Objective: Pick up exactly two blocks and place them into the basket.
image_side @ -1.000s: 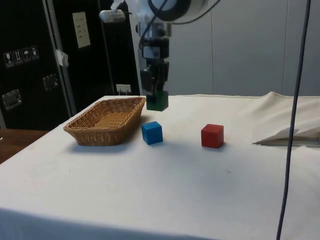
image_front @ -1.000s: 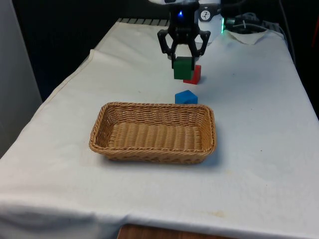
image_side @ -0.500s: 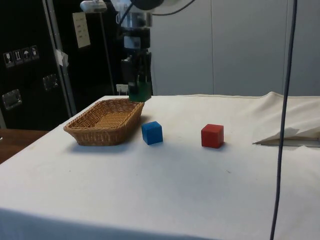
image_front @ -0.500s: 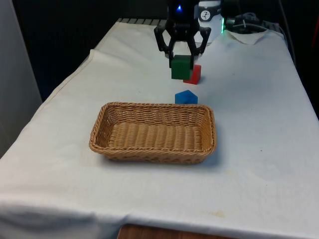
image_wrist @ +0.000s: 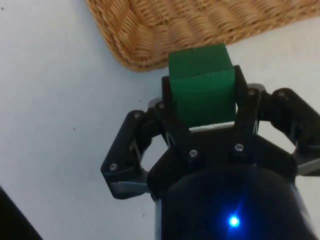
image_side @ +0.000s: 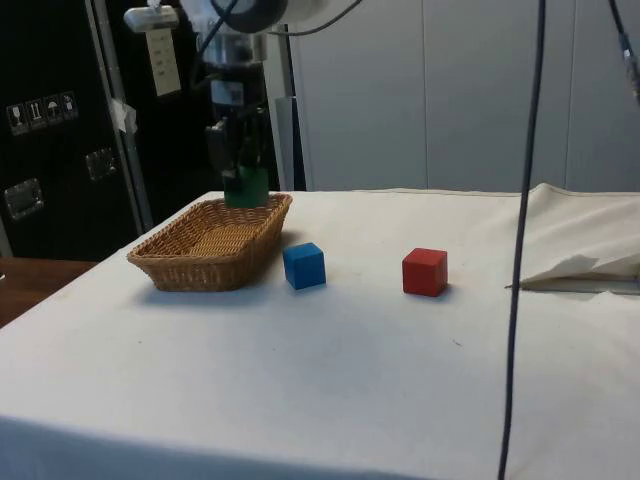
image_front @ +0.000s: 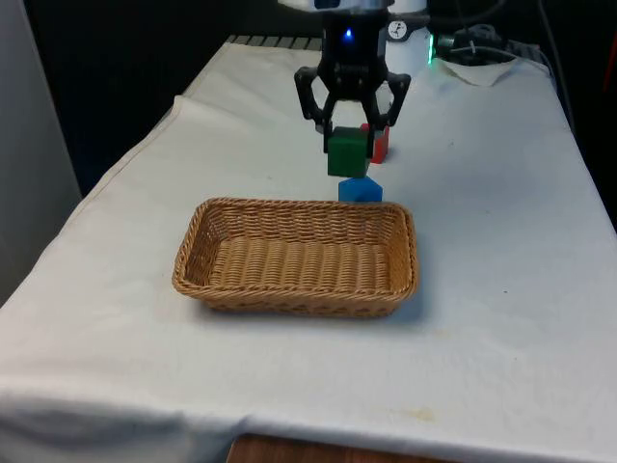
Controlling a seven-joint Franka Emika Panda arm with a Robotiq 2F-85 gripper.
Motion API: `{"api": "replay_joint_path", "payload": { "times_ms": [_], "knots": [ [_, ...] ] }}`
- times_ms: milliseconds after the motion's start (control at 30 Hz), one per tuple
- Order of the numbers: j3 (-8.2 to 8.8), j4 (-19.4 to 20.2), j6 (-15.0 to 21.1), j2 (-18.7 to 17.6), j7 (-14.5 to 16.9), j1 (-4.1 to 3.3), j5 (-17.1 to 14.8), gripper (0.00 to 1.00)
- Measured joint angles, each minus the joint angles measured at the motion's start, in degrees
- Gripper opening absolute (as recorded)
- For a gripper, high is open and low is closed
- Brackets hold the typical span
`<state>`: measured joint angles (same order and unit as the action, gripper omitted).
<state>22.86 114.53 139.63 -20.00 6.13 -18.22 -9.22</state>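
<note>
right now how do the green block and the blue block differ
The green block is held off the table in the gripper, near the basket's far rim; the blue block rests on the cloth just outside the basket, untouched. They differ in colour. Both are cubes of similar size.

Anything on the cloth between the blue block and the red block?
No. In the side view the stretch of cloth between the blue block and the red block is bare; the gripper holds the green block by the basket.
</note>
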Motion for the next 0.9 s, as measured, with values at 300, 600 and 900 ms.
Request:
{"api": "replay_joint_path", "payload": {
  "times_ms": [300, 600, 900],
  "knots": [
    [-0.63, -6.0, 0.0, -5.8, -0.2, 0.00, -0.9, 0.00],
    [-0.86, -12.4, 0.0, -12.8, -0.2, 0.17, -2.1, 0.00],
    [-0.40, -13.8, 1.9, -17.2, 4.6, 1.15, -6.6, 0.00]
  ]
}}
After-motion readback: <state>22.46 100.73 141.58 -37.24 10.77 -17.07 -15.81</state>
